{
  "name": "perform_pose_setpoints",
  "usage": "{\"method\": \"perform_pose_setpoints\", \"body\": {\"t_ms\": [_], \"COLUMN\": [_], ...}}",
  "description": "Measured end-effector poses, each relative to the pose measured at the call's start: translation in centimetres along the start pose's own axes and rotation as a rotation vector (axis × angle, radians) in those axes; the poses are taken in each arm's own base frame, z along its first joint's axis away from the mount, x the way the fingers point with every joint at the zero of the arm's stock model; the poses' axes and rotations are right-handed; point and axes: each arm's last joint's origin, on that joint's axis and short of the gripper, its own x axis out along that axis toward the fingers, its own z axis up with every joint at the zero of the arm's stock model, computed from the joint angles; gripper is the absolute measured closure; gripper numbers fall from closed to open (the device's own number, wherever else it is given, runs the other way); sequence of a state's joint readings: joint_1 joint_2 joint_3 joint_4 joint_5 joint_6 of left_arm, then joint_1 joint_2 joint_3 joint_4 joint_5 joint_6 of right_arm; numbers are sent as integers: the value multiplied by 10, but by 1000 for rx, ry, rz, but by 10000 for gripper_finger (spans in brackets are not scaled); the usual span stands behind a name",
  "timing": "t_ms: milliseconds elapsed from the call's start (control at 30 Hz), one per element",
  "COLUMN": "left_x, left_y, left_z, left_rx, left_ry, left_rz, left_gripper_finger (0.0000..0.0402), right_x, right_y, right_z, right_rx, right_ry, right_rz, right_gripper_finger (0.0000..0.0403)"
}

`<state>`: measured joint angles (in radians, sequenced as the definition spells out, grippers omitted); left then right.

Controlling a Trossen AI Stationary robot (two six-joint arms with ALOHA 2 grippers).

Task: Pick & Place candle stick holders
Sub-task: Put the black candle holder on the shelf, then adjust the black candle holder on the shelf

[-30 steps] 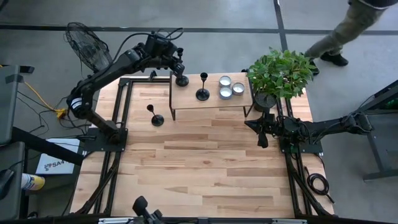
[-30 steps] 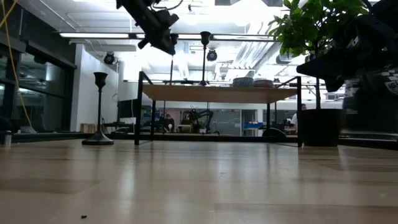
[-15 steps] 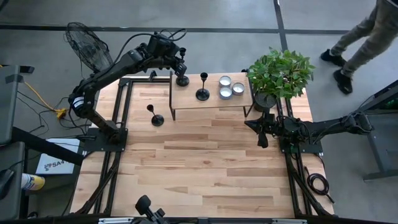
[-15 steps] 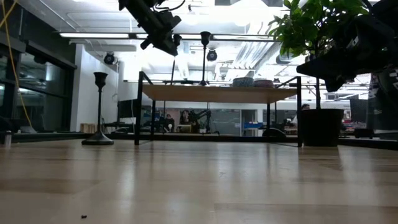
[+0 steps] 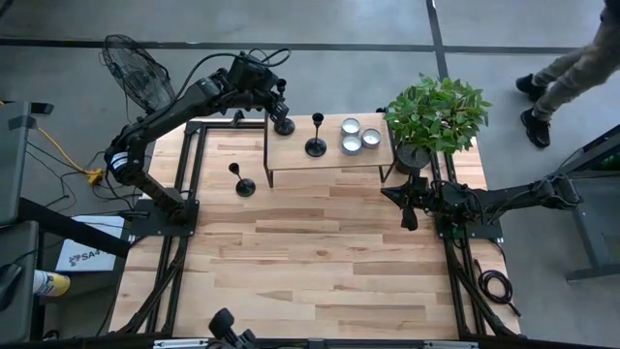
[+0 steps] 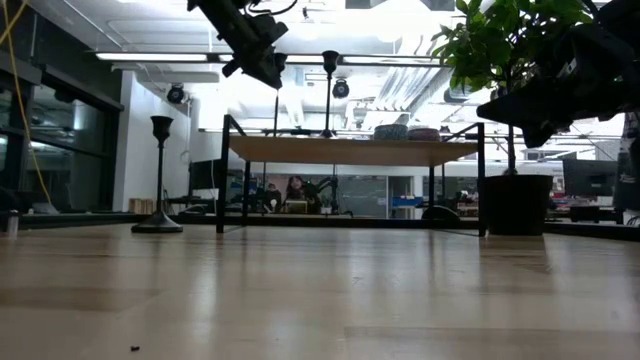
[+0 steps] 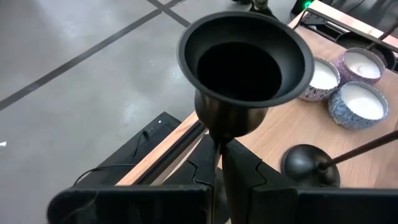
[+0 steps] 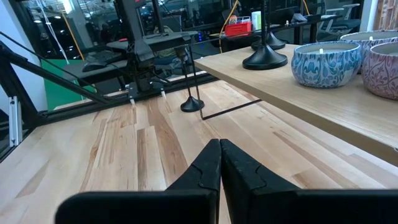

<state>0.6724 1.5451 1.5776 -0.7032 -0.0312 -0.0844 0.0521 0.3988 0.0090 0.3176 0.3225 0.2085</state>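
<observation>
Passing person (image 5: 567, 73) cut off at edge

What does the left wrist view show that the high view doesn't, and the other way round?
Only the left wrist view: the left gripper shut on the stem of a holder, seen right under its cup, which is empty inside.
Only the high view: the third holder standing on the table beside the shelf, the plant, the right gripper waiting shut near the plant's pot, and a person walking past.
Both: the shelf, its three candles and the middle holder.
</observation>
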Motion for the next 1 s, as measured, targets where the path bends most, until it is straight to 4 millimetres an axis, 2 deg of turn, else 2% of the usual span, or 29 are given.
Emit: {"method": "perform_pose_setpoints", "body": {"t_ms": [533, 667, 767, 867, 1000], "left_x": [1, 1, 10, 3, 5], "left_y": [0, 0, 1, 1, 2], "left_z": [-2, -4, -9, -11, -12], "left_rx": [1, 0, -5, -3, -2], "left_ry": [21, 37, 72, 95, 107], "left_rz": [4, 5, 8, 14, 30], "left_gripper_finger": [394, 369, 343, 323, 310], "right_x": [0, 0, 0, 0, 0], "right_y": [0, 0, 0, 0, 0], "right_z": [0, 0, 0, 0, 0], "right_rx": [0, 0, 0, 0, -1], "right_ry": [0, 0, 1, 0, 0], "right_rz": [0, 0, 1, -2, -3], "right_gripper_finger": [400, 400, 400, 400, 400]}}
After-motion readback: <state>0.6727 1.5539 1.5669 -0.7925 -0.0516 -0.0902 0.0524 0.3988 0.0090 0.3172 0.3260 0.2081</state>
